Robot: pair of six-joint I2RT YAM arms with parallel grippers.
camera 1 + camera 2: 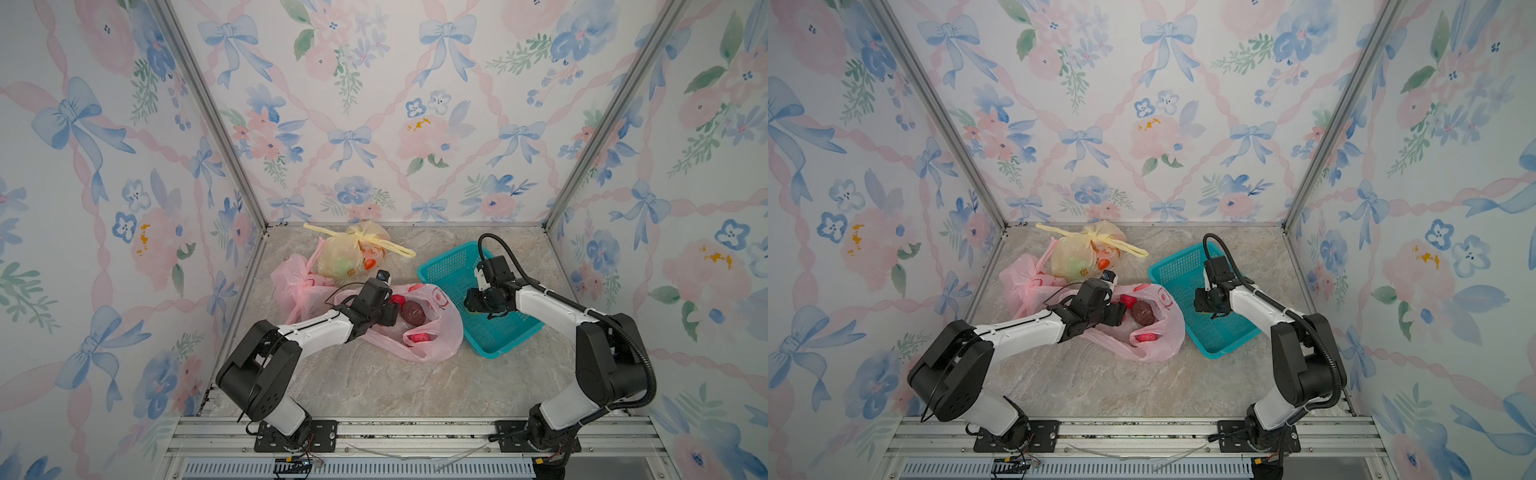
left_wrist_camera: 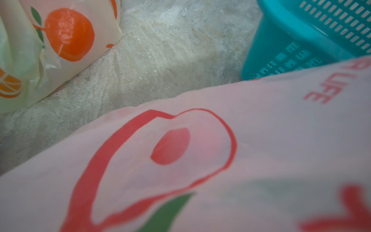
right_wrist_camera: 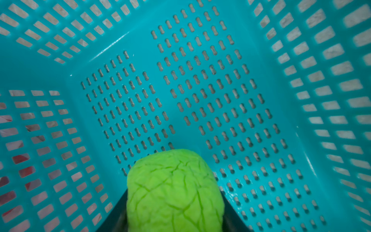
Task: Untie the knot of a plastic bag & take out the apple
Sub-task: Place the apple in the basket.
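Left gripper (image 1: 394, 313) sits in the open mouth of the pink bag (image 1: 438, 338), tip just beside a dark red round fruit (image 1: 412, 312) lying inside at its 3 o'clock. Its jaw gap is hidden by plastic, so I cannot tell. Right gripper (image 1: 471, 305) hangs over the teal basket (image 1: 451, 264), at 3 o'clock of the bag, with jaws partly apart and clamped on a wrinkled green fruit (image 3: 174, 190).

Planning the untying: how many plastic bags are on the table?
3: a yellow knotted bag at the back, a crumpled pink bag beside it, an open pink bag beside the basket.
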